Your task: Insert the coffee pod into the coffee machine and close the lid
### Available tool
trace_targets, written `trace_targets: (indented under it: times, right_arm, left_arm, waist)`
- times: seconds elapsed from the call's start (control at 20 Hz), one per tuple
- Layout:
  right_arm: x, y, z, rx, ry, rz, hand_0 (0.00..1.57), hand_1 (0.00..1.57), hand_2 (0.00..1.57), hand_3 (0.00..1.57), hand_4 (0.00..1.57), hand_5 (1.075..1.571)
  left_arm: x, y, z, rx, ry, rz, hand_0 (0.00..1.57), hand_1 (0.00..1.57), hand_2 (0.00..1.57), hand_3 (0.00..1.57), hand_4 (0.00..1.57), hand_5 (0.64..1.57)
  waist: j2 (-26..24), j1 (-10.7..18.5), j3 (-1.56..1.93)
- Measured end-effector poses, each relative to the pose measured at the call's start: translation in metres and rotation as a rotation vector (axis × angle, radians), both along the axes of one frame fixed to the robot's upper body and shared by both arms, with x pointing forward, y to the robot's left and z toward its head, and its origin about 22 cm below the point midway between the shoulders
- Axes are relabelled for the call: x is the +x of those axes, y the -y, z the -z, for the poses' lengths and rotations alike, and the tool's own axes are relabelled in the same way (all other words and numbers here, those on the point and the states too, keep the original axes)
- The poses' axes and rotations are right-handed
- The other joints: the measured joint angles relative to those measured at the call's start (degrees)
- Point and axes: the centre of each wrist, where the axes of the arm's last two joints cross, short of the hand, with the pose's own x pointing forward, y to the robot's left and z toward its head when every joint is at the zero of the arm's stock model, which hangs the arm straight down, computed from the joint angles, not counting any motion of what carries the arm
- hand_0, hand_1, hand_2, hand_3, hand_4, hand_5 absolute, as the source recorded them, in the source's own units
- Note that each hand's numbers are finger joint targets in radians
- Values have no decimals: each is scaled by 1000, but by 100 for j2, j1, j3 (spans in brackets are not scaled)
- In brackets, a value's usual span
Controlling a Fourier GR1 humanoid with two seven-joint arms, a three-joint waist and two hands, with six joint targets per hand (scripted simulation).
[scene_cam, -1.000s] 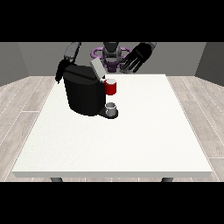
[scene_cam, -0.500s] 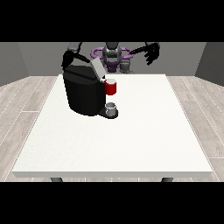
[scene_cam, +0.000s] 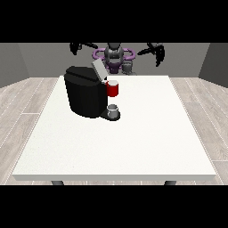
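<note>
One view shows the scene, from across the white table (scene_cam: 133, 147), and the coffee machine (scene_cam: 87, 95) serves as the landmark. It is a black block standing on the far left part of the tabletop. Its grey lid (scene_cam: 99, 70) is raised, tilted up and back at the machine's top right corner. A red part (scene_cam: 113, 89) juts from the machine's right side near the top; it looks like the coffee pod or its holder, but I cannot tell which, nor whether it is fully seated. Directly below that red part, at the machine's foot, a small grey cup (scene_cam: 113, 110) sits on the drip base, touching the machine's front.

Behind the machine, beyond the table's far edge, stands the robot (scene_cam: 115, 57), its arms spread wide to both sides. The hand at the view's left (scene_cam: 78, 46) is raised above and behind the machine, well apart from it and from the lid. The hand at the view's right (scene_cam: 156, 51) is lifted far to the right of the machine, its fingers hanging down, spread and relaxed, holding nothing. Whether the fingers of the hand at the view's left are curled or straight I cannot tell.
</note>
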Motion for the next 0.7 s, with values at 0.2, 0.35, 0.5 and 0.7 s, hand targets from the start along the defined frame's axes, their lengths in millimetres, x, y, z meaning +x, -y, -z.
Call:
trace_targets:
  times: [0.2, 0.35, 0.5, 0.7]
  right_arm:
    - [13, 15, -19, -29, 5, -3, 0, 0, 0, 0, 0, 1571]
    - [24, 24, -29, -12, 16, 22, 0, 0, 0, 0, 108, 1571]
    - [33, 29, -35, 10, 12, 37, 0, 0, 0, 0, 0, 1571]
    - [44, 32, -41, 79, -5, 51, 0, 0, 0, 0, 129, 1571]
  left_arm:
    - [-9, 0, 3, -36, -15, 2, 0, 0, 0, 0, 411, 1571]
    - [-9, 7, -5, -48, 16, 11, 0, 0, 0, 0, 396, 1571]
    - [-14, 7, -10, -64, 44, 28, 0, 0, 0, 0, 366, 1571]
    - [-16, 7, -22, -65, 84, 28, 0, 0, 0, 0, 361, 1571]
  waist:
    - [15, 201, 2]
    - [208, 348, 1]
    - [393, 474, 2]
    - [629, 602, 3]
